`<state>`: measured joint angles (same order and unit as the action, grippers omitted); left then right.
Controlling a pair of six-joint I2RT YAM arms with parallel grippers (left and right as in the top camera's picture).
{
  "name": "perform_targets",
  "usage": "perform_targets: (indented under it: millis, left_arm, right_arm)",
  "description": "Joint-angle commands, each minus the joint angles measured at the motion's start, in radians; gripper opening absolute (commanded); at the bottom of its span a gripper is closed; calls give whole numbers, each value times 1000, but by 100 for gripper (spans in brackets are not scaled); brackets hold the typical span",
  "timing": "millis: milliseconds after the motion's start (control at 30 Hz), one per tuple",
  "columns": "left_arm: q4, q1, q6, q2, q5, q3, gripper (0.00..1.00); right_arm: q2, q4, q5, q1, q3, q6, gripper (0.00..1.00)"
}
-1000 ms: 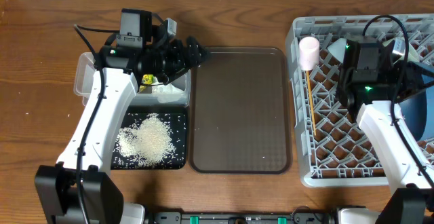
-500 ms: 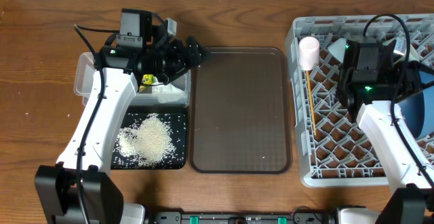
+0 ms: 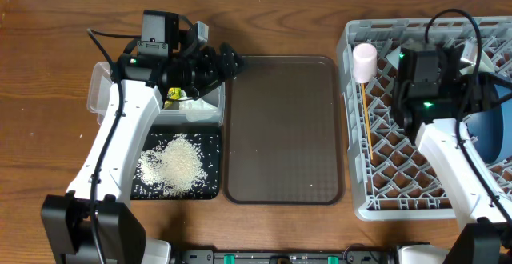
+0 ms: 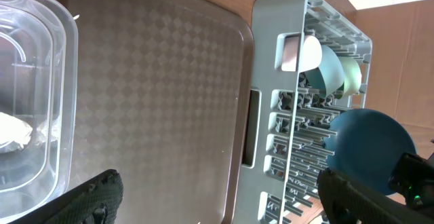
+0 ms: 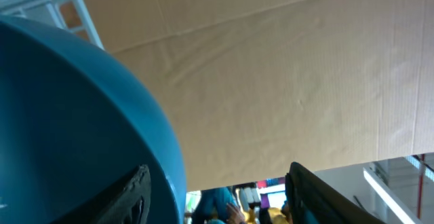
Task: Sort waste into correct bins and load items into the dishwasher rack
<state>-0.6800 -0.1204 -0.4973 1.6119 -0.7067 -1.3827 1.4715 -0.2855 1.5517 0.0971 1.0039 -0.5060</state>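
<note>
My left gripper (image 3: 230, 59) is open and empty above the right edge of the clear tub (image 3: 99, 88), which holds the white napkin (image 4: 13, 130) and the yellow-green wrapper (image 3: 173, 94). Rice grains (image 3: 178, 163) lie in the black tray (image 3: 210, 186). In the grey rack (image 3: 360, 204) are the pink cup (image 3: 364, 59), the light-blue bowl (image 4: 328, 75), the mint-green bowl (image 4: 353, 75) and the dark-blue plate (image 3: 493, 136), standing on edge. My right gripper (image 5: 217, 187) is open, its left finger beside the plate's rim (image 5: 68, 115).
A large brown serving tray (image 3: 280, 128) lies between the bins and the rack. A thin wooden stick (image 3: 366, 124) lies in the rack below the pink cup. Bare wooden table surrounds everything.
My right arm has shifted slightly to the left over the rack. The left arm has not moved.
</note>
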Motion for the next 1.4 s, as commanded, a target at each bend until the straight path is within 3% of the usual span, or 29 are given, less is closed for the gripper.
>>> perform_targets:
  millis: [0, 367, 500, 767, 967, 1000, 1033, 1067, 1200, 1367]
  left_arm:
    - [0, 2, 0, -11, 2, -7, 94]
    - [0, 2, 0, -11, 2, -7, 95]
    - [0, 2, 0, -11, 2, -7, 94]
    - [0, 2, 0, -11, 2, -7, 94]
    - [0, 2, 0, -11, 2, -7, 94]
    - [0, 2, 0, -11, 2, -7, 95]
    - [0, 2, 0, -11, 2, -7, 94]
    - [0, 2, 0, -11, 2, -7, 94]
    - [0, 2, 0, -11, 2, -7, 94]
    - [0, 2, 0, -11, 2, -7, 94]
  right_arm:
    - [3, 4, 18, 51, 1, 45, 65]
    - [3, -3, 11, 204, -21, 221, 64]
    - [2, -2, -58, 288, -45, 248, 41]
    - [-112, 85, -283, 343, -42, 267, 44]
    - [-340, 49, -685, 243, -37, 367, 40]
    - [-377, 34, -754, 217, -35, 388, 32]
    - [-422, 22, -837, 182, -33, 415, 12]
    - [-466, 16, -909, 143, -33, 460, 1]
    - [-609, 21, -1136, -47, -33, 607, 1]
    - [-662, 13, -1369, -315, -33, 636, 1]
